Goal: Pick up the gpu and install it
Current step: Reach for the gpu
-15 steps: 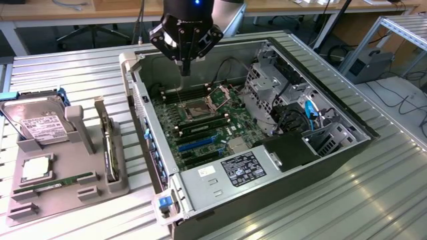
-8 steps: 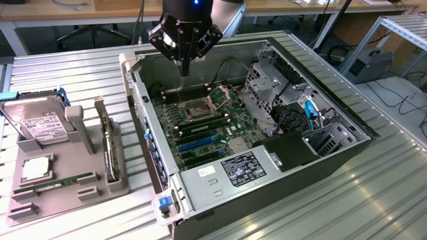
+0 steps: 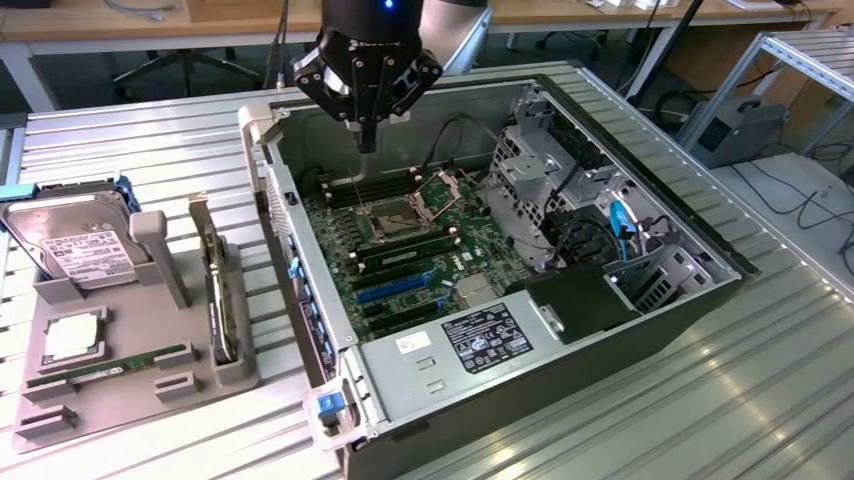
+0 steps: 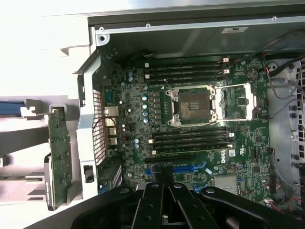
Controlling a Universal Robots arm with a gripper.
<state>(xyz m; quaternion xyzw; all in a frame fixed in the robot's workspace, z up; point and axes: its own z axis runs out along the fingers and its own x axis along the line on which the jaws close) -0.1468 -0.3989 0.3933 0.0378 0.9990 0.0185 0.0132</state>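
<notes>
Upper middle in the exterior view, the hand [image 3: 367, 138] hangs over the computer case [image 3: 574, 390], fingers together, empty. The gpu [image 3: 218, 300] stands edge-on in the grey holder [image 3: 120, 385], lower left.

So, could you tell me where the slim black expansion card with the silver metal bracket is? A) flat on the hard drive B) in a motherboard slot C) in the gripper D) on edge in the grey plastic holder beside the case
D: the slim black expansion card stands on edge in the grey plastic holder, and the gripper hangs shut and empty over the open computer case.
</notes>
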